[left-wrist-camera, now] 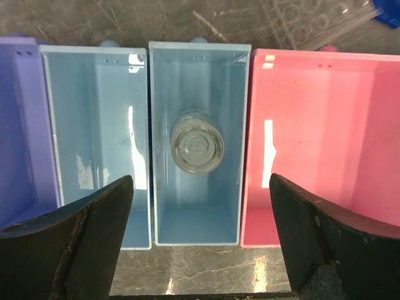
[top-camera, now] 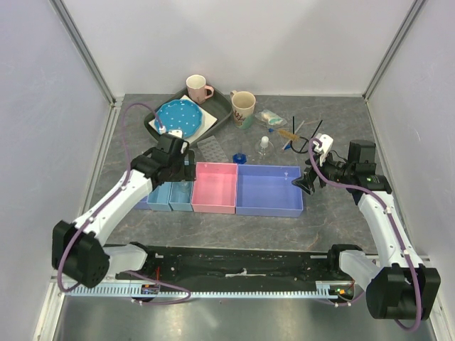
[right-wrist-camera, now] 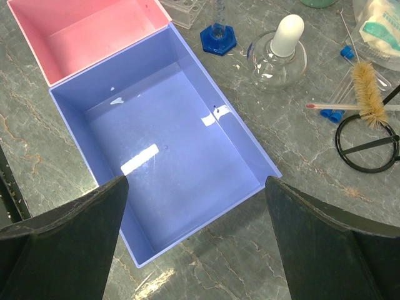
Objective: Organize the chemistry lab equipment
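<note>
1. The left gripper (left-wrist-camera: pixel 201 187) hangs with its jaws spread wide and nothing between them; it is straight above the light-blue bin (left-wrist-camera: pixel 197 215) that stands beside the pink bin (left-wrist-camera: pixel 325 144); a small clear bottle (left-wrist-camera: pixel 197 149) lies on that bin's floor, apart from both fingers, so it looks put away.
2. The right gripper (right-wrist-camera: pixel 195 187) is spread just as wide and empty; it is poised over the purple bin (right-wrist-camera: pixel 156 144), whose floor shows only specks too small to name.
3. The unsorted pieces lie on the table beyond the purple bin's far edge:
   - a white-capped bottle (right-wrist-camera: pixel 279 50);
   - a blue cap-like piece (right-wrist-camera: pixel 218 39);
   - a tan stick (right-wrist-camera: pixel 369 94) with bristles;
   - a black looped wire (right-wrist-camera: pixel 365 134);
   - blue-tipped sticks (right-wrist-camera: pixel 331 114);
   - a clear packet (right-wrist-camera: pixel 378 22);
   - the clear welled tray (top-camera: pixel 212 148), which sits behind the pink bin.
4. In the right wrist view this cluster lies ahead and to the right of the fingers; the right arm is plainly the nearer one; the left arm stands at the other end of the row of bins, near only the welled tray.
5. The tan stick's long axis runs roughly away from the right wrist camera, across the line on which the fingers close; a grasp there would likely need little wrist turn; its near end seems to overlap the wire's loop, so lifting it might drag the wire.
</note>
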{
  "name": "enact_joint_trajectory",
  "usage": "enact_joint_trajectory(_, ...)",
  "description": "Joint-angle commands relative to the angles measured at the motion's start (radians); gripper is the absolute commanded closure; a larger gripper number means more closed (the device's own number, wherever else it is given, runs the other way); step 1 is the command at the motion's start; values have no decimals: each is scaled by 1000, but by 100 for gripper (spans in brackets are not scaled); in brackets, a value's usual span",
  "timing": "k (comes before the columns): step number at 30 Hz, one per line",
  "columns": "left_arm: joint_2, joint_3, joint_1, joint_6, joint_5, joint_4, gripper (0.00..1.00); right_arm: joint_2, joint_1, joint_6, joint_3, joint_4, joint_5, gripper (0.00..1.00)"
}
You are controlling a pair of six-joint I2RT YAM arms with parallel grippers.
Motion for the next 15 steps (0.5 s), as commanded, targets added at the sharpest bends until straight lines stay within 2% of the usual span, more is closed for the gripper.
enact_joint_trajectory(1, -137, 6, 1, 56, 30, 17, 3, 14, -3, -26, -10, 28, -29, 2)
enact_joint_trajectory(7, -305, -72, 1, 106, 89, 66, 0, 55, -1, -10, 5, 25, -32, 2)
enact_joint_trajectory(11, -425, -148, 1, 143, 138, 111, 0, 105, 28, -36, 79, -64, -31, 2)
enact_joint_trajectory(15, -534, -224, 1, 169, 217, 172, 0, 184, 158, -96, 215, -151, 97, 2)
